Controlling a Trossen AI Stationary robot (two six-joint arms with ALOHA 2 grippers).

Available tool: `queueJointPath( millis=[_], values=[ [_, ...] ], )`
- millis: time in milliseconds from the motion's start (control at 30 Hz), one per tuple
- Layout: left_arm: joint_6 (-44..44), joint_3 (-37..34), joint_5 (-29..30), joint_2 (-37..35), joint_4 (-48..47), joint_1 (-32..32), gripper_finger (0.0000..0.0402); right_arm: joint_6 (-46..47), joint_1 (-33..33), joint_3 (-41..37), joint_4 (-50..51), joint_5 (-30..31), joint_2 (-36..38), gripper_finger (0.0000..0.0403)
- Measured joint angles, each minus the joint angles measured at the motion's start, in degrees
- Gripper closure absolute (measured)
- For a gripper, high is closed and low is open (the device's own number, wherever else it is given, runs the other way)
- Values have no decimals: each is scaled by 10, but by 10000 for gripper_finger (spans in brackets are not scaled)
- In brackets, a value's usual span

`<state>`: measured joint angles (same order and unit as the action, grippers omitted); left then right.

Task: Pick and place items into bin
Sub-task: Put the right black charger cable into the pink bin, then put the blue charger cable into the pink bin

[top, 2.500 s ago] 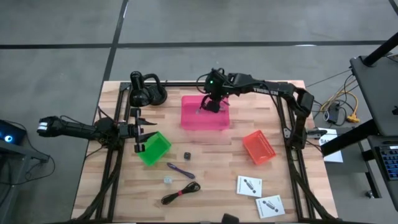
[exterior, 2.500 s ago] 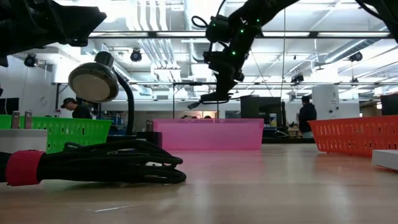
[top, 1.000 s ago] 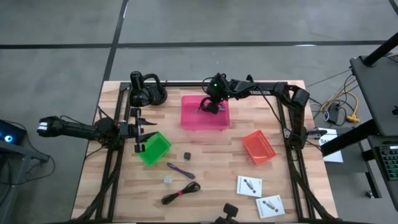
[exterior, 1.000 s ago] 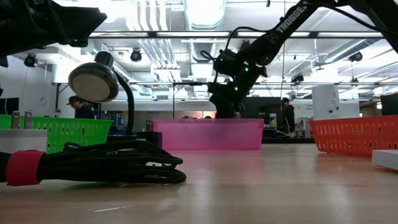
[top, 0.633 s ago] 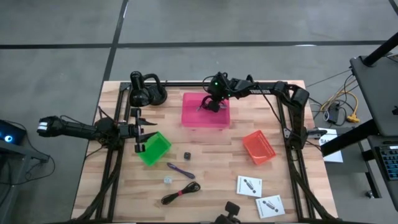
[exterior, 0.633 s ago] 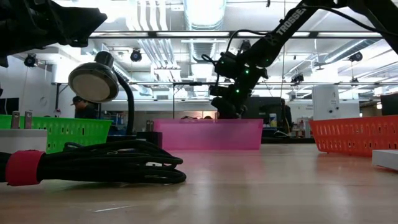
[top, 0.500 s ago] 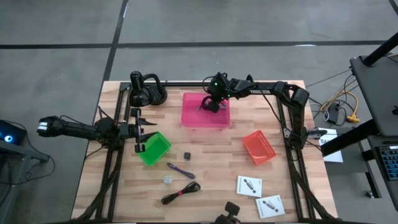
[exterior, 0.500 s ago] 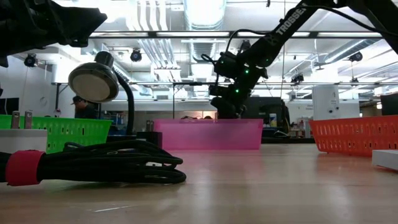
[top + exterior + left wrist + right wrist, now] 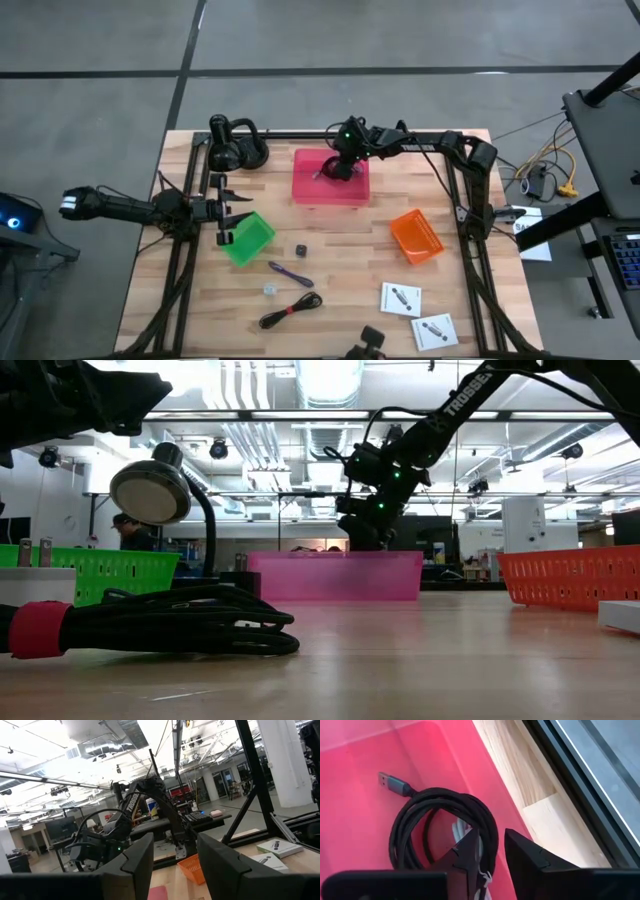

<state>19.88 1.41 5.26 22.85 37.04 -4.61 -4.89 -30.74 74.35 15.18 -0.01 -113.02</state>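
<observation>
Pink bin [image 9: 330,187] w/ black coiled cable [image 9: 445,827] under right tool [image 9: 492,851], fingers slightly apart; orange bin [image 9: 416,237] nearby.

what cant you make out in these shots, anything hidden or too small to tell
- Right gripper, right wrist view: its fingers cover part of the black coiled cable in the pink bin, so grip or release is unclear.
- Pink bin's contents, low view: hidden by its front wall.
- Tiny clear piece and tiny dark cube, high view: too small to identify.
- Dark object at the table's near edge, high view: partly cut off.
</observation>
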Motion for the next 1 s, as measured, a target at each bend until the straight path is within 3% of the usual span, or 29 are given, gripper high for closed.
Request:
queueJointPath(
  millis=[300, 567, 833, 1000],
  values=[
    [0, 0, 0, 0, 0, 0, 265, 2, 15, 42, 54, 0, 1, 298],
    [0, 0, 0, 0, -1, 0, 265, -19, 59, 81, 88, -1, 12, 311],
    [-1, 0, 0, 0, -3, 0, 265, -46, 134, 73, 75, -7, 89, 330],
    [-2, 0, 0, 0, -4, 0, 265, -47, 185, 16, -6, -18, 164, 336]
  ],
)
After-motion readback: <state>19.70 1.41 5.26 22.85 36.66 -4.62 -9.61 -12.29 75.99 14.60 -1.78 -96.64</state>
